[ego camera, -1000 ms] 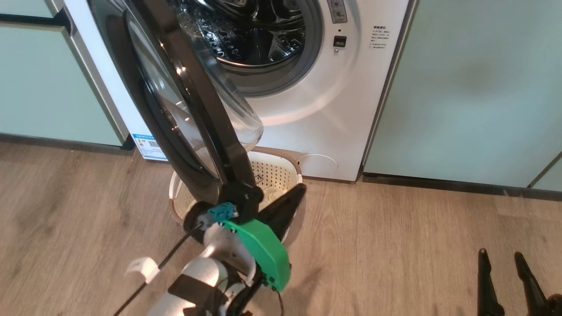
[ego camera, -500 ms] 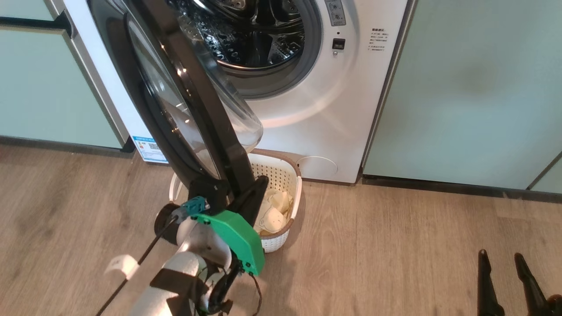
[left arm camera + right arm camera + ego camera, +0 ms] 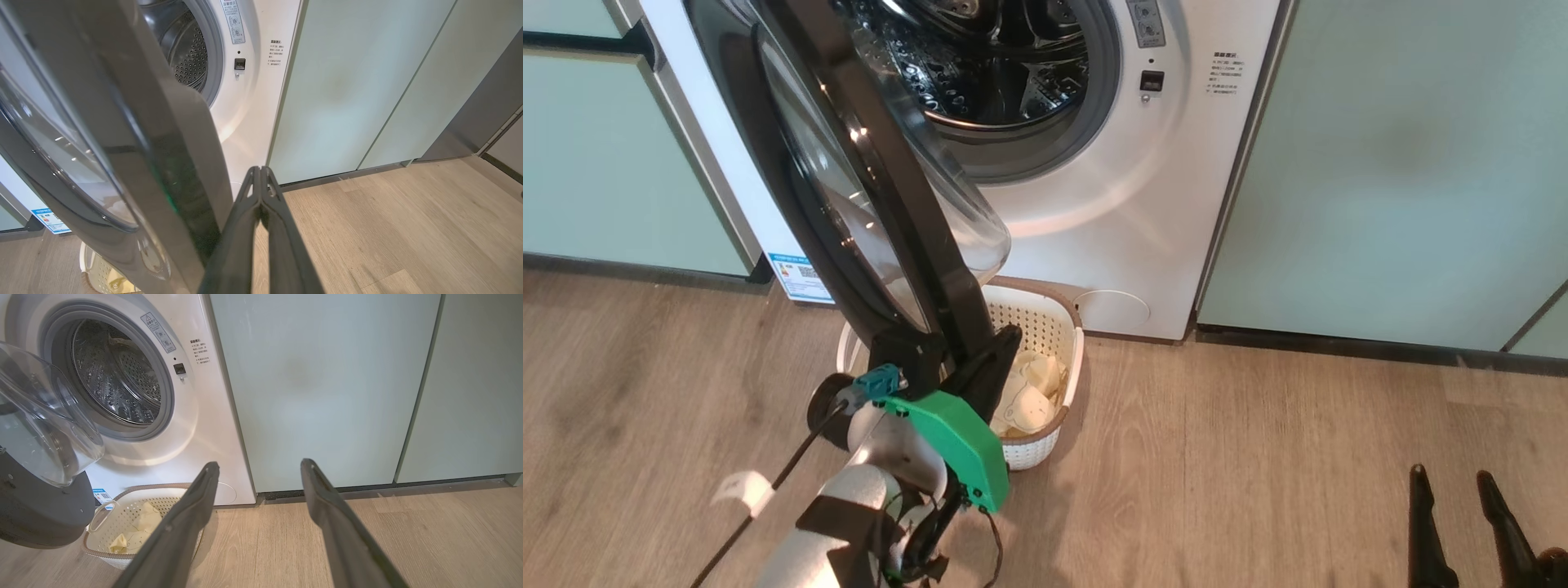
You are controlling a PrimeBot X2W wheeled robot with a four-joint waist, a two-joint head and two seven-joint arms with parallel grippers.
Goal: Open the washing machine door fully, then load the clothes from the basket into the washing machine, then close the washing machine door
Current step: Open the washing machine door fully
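A blue energy sticker (image 3: pixel 800 276), print too small to read, sits low on the white washing machine (image 3: pixel 1111 212). The glossy black washing machine door (image 3: pixel 849 188) with bulging clear glass stands open. The left pincer (image 3: pixel 258 173), closed and empty, is just beside its lower edge. The perforated cream basket (image 3: pixel 1033 453) below the door holds pale yellow clothes (image 3: pixel 1029 392). The right pincer (image 3: pixel 1453 474) is wide open, empty.

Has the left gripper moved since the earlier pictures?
Yes. Against the basket, the left gripper has gone left: its tip was at the right rim, now it is over the middle, uncovering the clothes.
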